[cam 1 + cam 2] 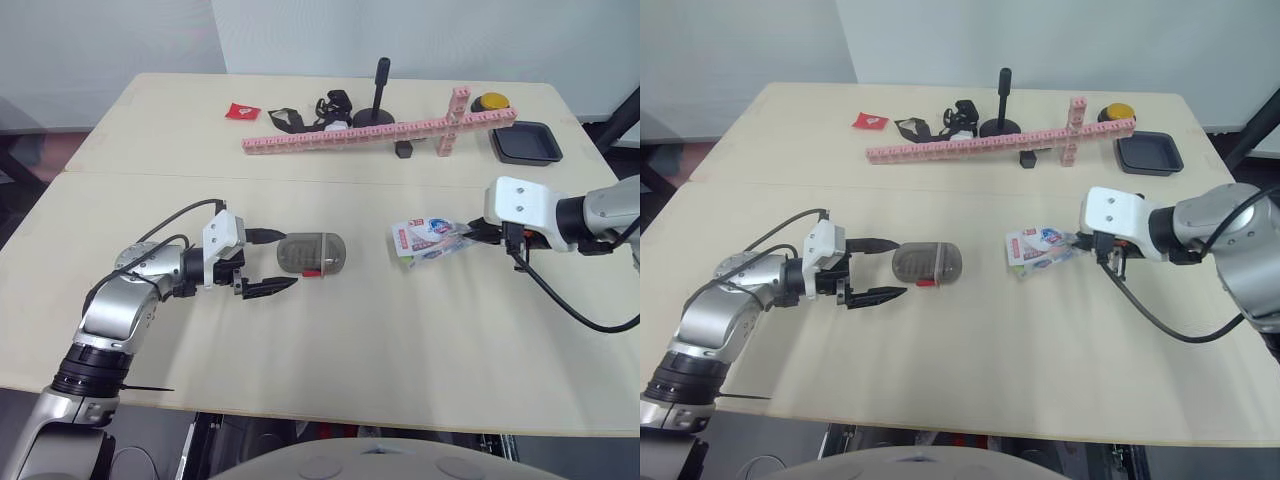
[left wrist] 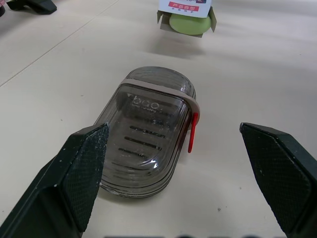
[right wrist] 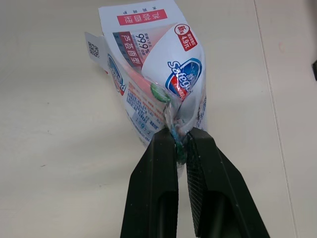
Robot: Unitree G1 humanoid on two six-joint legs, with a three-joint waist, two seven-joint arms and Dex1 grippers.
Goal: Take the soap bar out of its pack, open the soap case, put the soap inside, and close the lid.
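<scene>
On pale wooden table [image 1: 330,340], L arm [image 1: 120,300] is held low, left gripper [image 1: 288,260] spread wide at 9 o'clock of shut smoky-grey plastic soap case [image 1: 312,254]. At its 3 o'clock, crumpled white-blue soap pack [image 1: 430,240], green soap bar [image 2: 188,25] inside, is pinched by right gripper [image 3: 182,134].

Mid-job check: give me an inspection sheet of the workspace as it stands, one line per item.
Surface: pale table, seam across it; no spills seen.
Job's things: soap case closed, red clasp on its side; soap pack to its right, apart from it; green soap bar showing in the pack's open end.
Clutter: along the far edge, pink block bar, black tray, yellow button, black stand, red packet.
Grippers: left gripper open, jaws wide at the case's end; right gripper shut on the pack's crimped end.
Cables: black cable loops from the right wrist over the table.
Surroundings: pale wall; people: nothing seen.
</scene>
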